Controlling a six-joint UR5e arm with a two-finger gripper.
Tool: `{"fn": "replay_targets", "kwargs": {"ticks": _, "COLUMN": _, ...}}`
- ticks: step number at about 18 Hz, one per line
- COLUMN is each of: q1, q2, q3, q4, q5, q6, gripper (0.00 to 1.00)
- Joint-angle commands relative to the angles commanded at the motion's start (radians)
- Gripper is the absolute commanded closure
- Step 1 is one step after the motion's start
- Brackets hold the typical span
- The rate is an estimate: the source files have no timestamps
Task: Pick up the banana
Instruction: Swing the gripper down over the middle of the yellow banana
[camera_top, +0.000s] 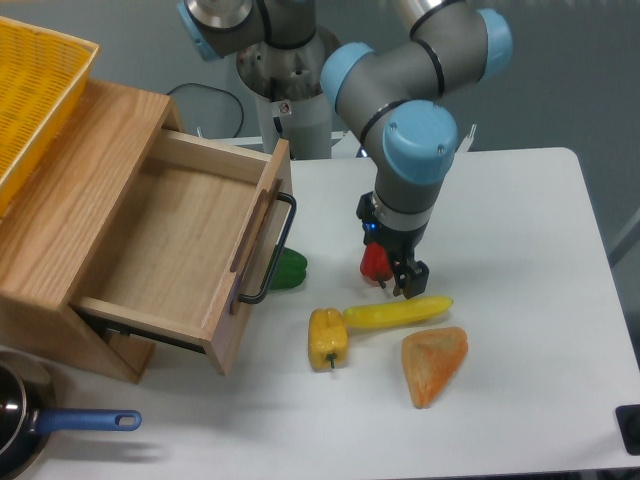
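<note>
The gripper (406, 283) hangs high above the red pepper, just behind the banana (398, 312), and from here I cannot tell how wide its jaws stand. The banana lies flat on the white table (520, 300), between the yellow pepper (327, 338) and the orange wedge (433, 364).

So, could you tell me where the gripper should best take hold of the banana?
Probably the banana's slim middle, from above, jaws spanning its narrow width. It lies flat; the yellow pepper touches its left end and the orange wedge sits close below.
</note>
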Motion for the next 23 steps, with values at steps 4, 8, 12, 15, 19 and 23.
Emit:
{"fn": "replay_targets", "kwargs": {"ticks": 4, "q1": -0.002, "q2": -0.046, "q3": 0.028, "q4": 0.002, "q5": -0.014, "q6": 0.011, "gripper": 0.0}}
{"fn": "replay_targets", "kwargs": {"ticks": 8, "q1": 0.0, "q2": -0.086, "q3": 0.037, "q4": 0.003, "q5": -0.02, "q6": 0.044, "gripper": 0.0}}
{"fn": "replay_targets", "kwargs": {"ticks": 12, "q1": 0.005, "q2": -0.107, "q3": 0.038, "q4": 0.003, "q5": -0.02, "q6": 0.051, "gripper": 0.0}}
{"fn": "replay_targets", "kwargs": {"ticks": 15, "q1": 0.006, "q2": -0.12, "q3": 0.031, "q4": 0.021, "q5": -0.02, "q6": 0.049, "gripper": 0.0}}
{"fn": "replay_targets", "kwargs": {"ticks": 19, "q1": 0.006, "q2": -0.141, "q3": 0.028, "q4": 0.023, "q5": -0.021, "q6": 0.051, "gripper": 0.0}}
{"fn": "replay_targets", "kwargs": {"ticks": 23, "q1": 0.006, "q2": -0.16, "q3": 0.031, "q4": 0.051, "q5": -0.021, "q6": 0.048, "gripper": 0.0}}
